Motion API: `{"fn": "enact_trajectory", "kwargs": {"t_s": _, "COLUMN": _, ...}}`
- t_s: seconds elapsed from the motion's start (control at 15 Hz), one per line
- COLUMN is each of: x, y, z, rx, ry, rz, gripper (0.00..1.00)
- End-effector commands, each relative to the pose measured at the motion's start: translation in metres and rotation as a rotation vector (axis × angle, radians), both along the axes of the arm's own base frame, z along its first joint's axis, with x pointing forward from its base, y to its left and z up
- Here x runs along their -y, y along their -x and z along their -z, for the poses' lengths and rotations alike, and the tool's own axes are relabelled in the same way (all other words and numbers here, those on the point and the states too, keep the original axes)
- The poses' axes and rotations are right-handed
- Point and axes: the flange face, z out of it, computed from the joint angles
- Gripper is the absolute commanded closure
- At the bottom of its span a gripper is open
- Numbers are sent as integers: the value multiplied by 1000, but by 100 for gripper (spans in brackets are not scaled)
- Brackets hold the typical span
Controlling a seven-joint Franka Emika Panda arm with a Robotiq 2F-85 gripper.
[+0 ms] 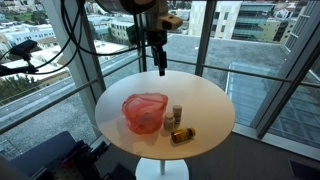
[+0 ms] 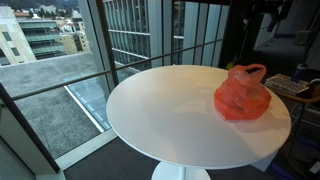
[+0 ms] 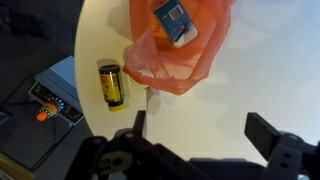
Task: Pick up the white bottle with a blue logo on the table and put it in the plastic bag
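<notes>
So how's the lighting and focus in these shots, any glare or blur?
In both exterior views the daylit buildings outside look washed out, while the round white table is evenly lit; in an exterior view the room behind the orange-red plastic bag falls dark. In the wrist view the amber bottle with a yellow label is fairly sharp, the open gripper dark and blurred.

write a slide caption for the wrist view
Open gripper over table with red bag, white bottle and amber bottle.

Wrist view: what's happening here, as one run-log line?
gripper open, empty | white bottle with blue logo in orange plastic bag | amber bottle lying beside bag
</notes>
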Motion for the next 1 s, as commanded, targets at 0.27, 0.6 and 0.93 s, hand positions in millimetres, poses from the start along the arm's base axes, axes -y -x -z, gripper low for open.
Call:
{"fn": "enact_trajectory", "kwargs": {"t_s": 0.27, "x": 19, "y": -22, "z": 35, "rx": -6, "ry": 99, "rz": 201, "gripper": 0}}
{"fn": "enact_trajectory", "kwargs": {"t_s": 0.6, "x": 35, "y": -35, "z": 71, "rx": -35, "ry": 90, "rz": 304, "gripper": 0}}
{"fn": "enact_trajectory", "kwargs": {"t_s": 0.93, "x": 54, "y": -51, "z": 97, "rx": -60, "ry": 79, "rz": 333, "gripper": 0}}
